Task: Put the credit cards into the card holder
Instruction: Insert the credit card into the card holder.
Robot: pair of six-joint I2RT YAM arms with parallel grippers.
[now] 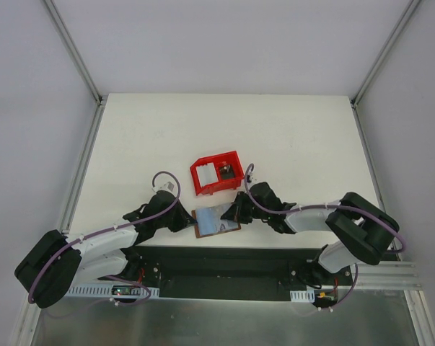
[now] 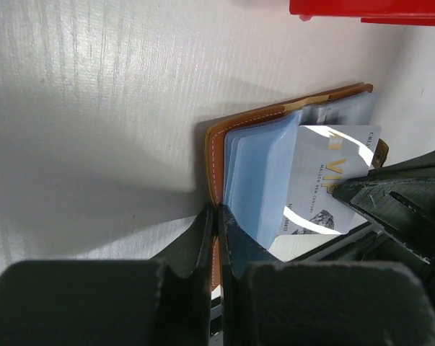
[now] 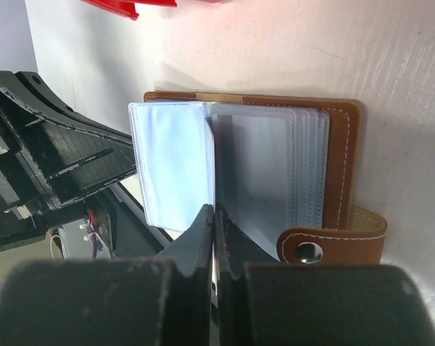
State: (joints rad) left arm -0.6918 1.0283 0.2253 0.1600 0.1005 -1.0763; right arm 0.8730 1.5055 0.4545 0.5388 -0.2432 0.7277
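Observation:
The brown card holder (image 1: 216, 220) lies open near the table's front edge, its pale blue-clear sleeves fanned out. My left gripper (image 2: 217, 216) is shut on its brown cover edge (image 2: 213, 140). A white credit card (image 2: 325, 176) printed "VIP" sits partly under a sleeve. My right gripper (image 3: 215, 213) is shut on this card, which shows edge-on (image 3: 214, 166) between a raised sleeve (image 3: 170, 166) and the sleeve stack. The clasp strap (image 3: 332, 245) lies to the right. In the top view the left gripper (image 1: 190, 221) and right gripper (image 1: 235, 214) flank the holder.
A red plastic bin (image 1: 200, 186) stands just beyond the holder, with a whitish card (image 1: 205, 173) and a dark object in it. Its rim shows in the left wrist view (image 2: 368, 9). The black base plate runs along the table's front edge (image 1: 224, 259).

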